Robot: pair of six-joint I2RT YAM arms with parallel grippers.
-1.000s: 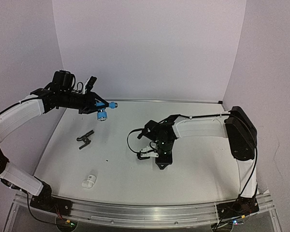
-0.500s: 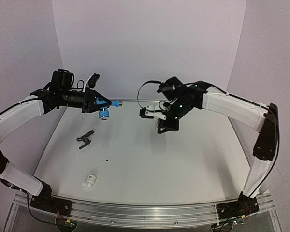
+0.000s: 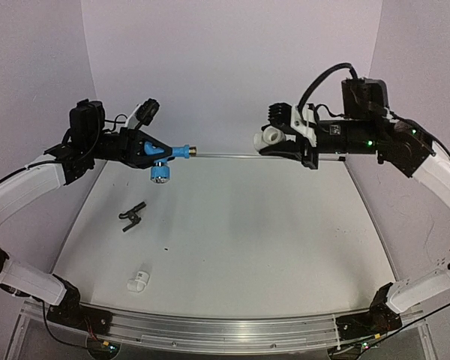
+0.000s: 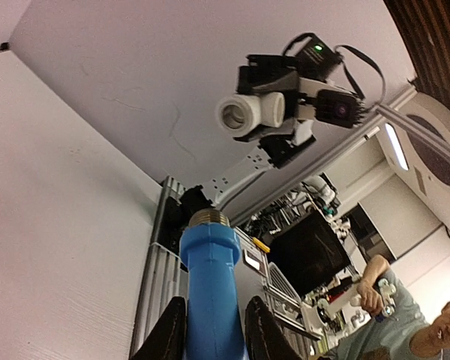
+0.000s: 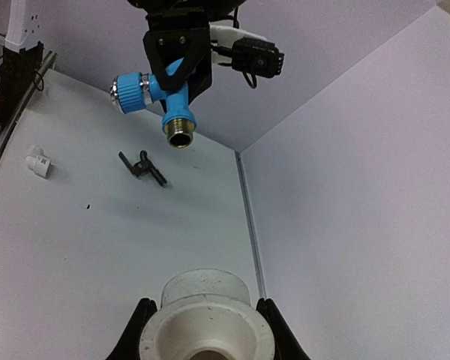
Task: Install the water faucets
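Your left jaws pinch the blue faucet (image 3: 176, 151) by its body, held in the air over the table's (image 3: 247, 225) ten o'clock corner, with the threaded stem aimed at three o'clock. At one o'clock, well apart, your right jaws clamp a white fitting (image 3: 270, 136). Its socket faces the stem, probably for screwing them together.

The small bright blue plastic water faucet (image 3: 170, 154) is in the upper left of the overhead view, held up in the air and lying level. Its straight tubular stem points right and ends in a brass-coloured threaded tip; its ribbed round knob hangs below the curved body. In the left wrist view the faucet (image 4: 210, 292) rises from the bottom edge, clamped between two black fingers (image 4: 167, 334). In the right wrist view it (image 5: 161, 94) shows at the upper left, threaded mouth towards the camera
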